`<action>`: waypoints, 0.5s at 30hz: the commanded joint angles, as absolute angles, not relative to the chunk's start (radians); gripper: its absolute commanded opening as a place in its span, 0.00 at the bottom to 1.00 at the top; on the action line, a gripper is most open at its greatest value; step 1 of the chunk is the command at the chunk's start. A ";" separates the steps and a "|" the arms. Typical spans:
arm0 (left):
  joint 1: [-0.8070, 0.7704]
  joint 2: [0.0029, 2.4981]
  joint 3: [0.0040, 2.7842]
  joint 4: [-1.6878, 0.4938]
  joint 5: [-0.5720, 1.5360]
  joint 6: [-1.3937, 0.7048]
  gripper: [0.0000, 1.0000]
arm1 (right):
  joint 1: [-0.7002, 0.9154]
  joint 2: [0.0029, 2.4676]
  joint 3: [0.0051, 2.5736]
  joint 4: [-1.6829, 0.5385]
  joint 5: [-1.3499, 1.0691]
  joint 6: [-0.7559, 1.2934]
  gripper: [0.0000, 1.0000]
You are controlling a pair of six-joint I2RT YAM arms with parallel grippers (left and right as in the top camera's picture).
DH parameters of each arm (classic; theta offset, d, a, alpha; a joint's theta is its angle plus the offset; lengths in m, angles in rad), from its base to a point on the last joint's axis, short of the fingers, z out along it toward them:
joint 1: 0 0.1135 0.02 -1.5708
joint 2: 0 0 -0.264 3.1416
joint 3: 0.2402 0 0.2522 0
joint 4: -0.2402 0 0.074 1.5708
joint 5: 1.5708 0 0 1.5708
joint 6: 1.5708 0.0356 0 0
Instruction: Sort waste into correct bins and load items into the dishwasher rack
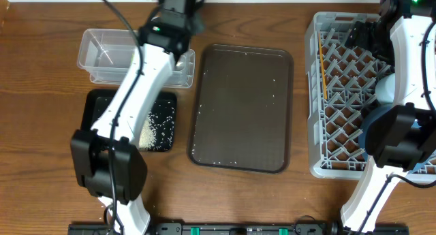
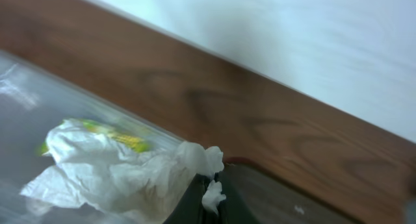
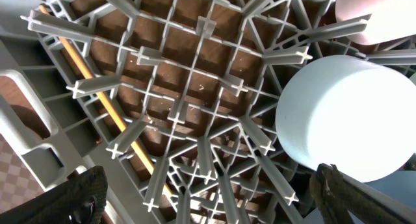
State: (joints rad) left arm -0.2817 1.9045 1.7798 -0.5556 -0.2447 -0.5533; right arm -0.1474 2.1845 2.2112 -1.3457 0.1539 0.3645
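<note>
Under right pincer point(image 3: 214, 201), jaws apart, dishwasher rack point(image 3: 175, 113); at left pincer point(image 2: 207, 201) tip, clear tub point(image 2: 19, 94) for trash. Inverted to drain, light-blue bowl point(image 3: 341, 113) sits right of right pincer. Left pincer seems clamped on tissue point(image 2: 110, 172) for binning; stick point(image 3: 97, 100) racked left.

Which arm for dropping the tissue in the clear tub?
Left. The left gripper pinches the tissue above the tub; the right gripper hangs open over the rack.
</note>
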 commanded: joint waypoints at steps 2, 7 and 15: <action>-0.195 1.944 1.777 -0.601 -0.278 -0.745 0.08 | -0.151 2.147 2.227 -1.347 0.160 0.381 0.99; -0.134 1.977 1.776 -0.613 -0.277 -0.811 0.15 | -0.151 2.147 2.227 -1.347 0.160 0.381 0.99; -0.121 2.012 1.776 -0.620 -0.274 -0.837 0.67 | -0.151 2.147 2.227 -1.347 0.160 0.381 0.99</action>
State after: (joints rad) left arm -0.1184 2.0018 1.7798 -0.6117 -0.2653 -0.8146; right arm -0.1474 2.1845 2.2112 -1.3457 0.1539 0.3645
